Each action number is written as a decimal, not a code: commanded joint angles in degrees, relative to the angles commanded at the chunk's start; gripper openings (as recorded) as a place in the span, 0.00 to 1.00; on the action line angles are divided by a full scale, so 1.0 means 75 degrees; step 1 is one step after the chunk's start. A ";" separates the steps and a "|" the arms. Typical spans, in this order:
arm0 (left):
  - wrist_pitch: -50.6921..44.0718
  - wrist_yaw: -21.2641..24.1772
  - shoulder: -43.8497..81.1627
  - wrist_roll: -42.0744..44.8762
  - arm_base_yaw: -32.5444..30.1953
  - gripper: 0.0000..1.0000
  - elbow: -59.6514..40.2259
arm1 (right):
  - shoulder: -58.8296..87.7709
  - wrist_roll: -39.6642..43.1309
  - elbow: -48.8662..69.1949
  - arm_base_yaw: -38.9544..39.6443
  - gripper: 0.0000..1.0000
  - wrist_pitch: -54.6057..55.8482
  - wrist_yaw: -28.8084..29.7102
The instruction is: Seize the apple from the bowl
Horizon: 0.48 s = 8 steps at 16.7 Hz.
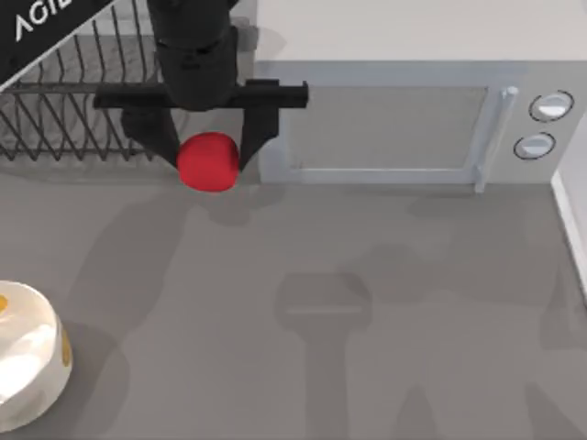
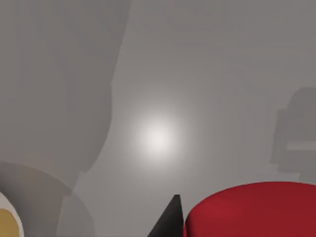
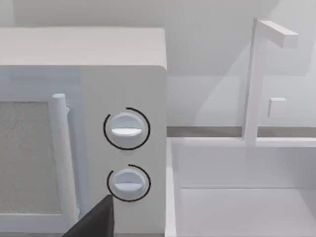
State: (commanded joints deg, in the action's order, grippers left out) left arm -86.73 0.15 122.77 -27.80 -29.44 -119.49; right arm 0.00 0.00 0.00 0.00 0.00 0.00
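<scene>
My left gripper (image 1: 207,152) is shut on the bright red apple (image 1: 209,165), holding it in the air in front of the dish rack and the microwave's left corner. In the left wrist view the apple (image 2: 252,210) bulges up beside one black fingertip (image 2: 168,219). The cream-white bowl (image 1: 27,367) with yellow marks stands on the table at the near left, well apart from the apple, and its rim (image 2: 7,217) peeks in at the corner of the left wrist view. A dark part of my right gripper (image 3: 96,219) sits idle facing the microwave's knobs.
A grey microwave (image 1: 394,119) with a door handle (image 1: 491,137) and two knobs (image 3: 126,129) stands at the back right. A black wire dish rack (image 1: 64,110) is at the back left. A white sink (image 3: 242,197) with a faucet (image 3: 254,79) lies right of the microwave.
</scene>
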 joint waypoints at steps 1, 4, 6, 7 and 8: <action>0.0002 0.0000 0.0004 -0.0004 -0.0004 0.00 -0.0002 | 0.0000 0.0000 0.0000 0.0000 1.00 0.0000 0.0000; -0.0013 0.0007 -0.0004 0.0015 0.0022 0.00 0.0025 | 0.0000 0.0000 0.0000 0.0000 1.00 0.0000 0.0000; 0.0105 0.0007 -0.0004 0.0017 0.0023 0.00 0.0145 | 0.0000 0.0000 0.0000 0.0000 1.00 0.0000 0.0000; 0.0280 0.0006 0.0000 0.0019 0.0024 0.00 0.0322 | 0.0000 0.0000 0.0000 0.0000 1.00 0.0000 0.0000; 0.0533 0.0006 0.0007 0.0020 0.0025 0.00 0.0571 | 0.0000 0.0000 0.0000 0.0000 1.00 0.0000 0.0000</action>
State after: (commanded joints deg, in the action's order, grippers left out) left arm -82.73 0.19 122.82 -27.65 -29.25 -115.21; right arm 0.00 0.00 0.00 0.00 0.00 0.00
